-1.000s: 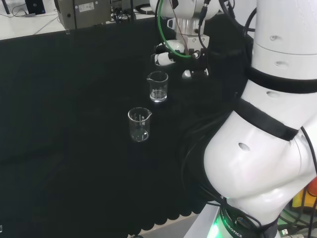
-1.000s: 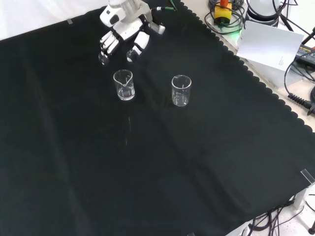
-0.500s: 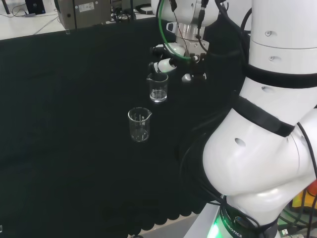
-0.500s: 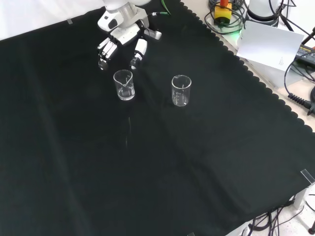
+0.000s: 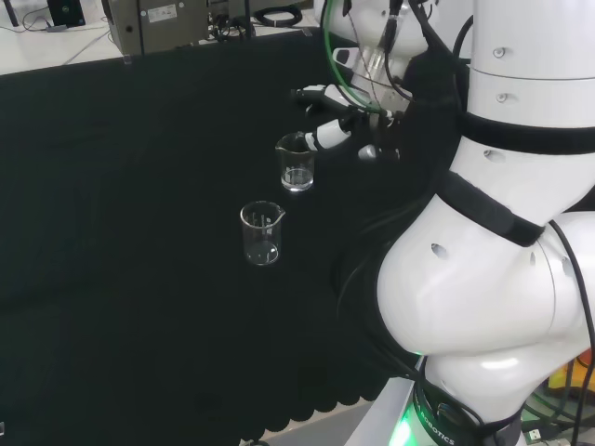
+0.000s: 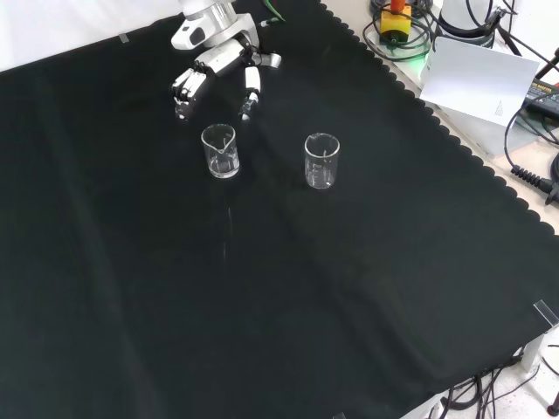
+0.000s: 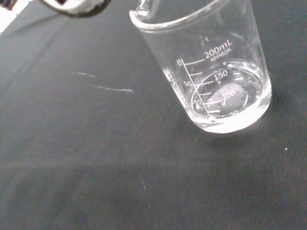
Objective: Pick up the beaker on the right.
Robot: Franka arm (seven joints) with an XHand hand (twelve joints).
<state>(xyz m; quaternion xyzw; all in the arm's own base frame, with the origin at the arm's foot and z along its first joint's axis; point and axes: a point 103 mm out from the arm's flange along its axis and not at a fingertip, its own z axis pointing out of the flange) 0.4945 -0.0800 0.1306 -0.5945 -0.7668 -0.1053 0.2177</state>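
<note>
Beakers, two (image 6: 219, 150) (image 6: 321, 160), upright; hand (image 6: 214, 65) open nearby.

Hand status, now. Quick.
Hand: open, fingers spread, holding nothing; it hangs just behind the nearer beaker in the front view, not touching it.

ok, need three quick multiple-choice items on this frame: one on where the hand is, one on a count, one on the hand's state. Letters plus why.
1. In the front view, where is the hand?
A. just beyond the left beaker
B. above the right beaker
C. at the cloth's near edge

2. How many beakers stand on the cloth?
A. one
B. two
C. three

3. The hand is:
A. curled round a beaker
B. open, holding nothing
C. pressing on the cloth

Answers:
1 A: the hand sits just past the left beaker, not the right beaker.
2 B: both stand upright on the cloth.
3 B: its fingers are spread, clear of the glass.
</note>
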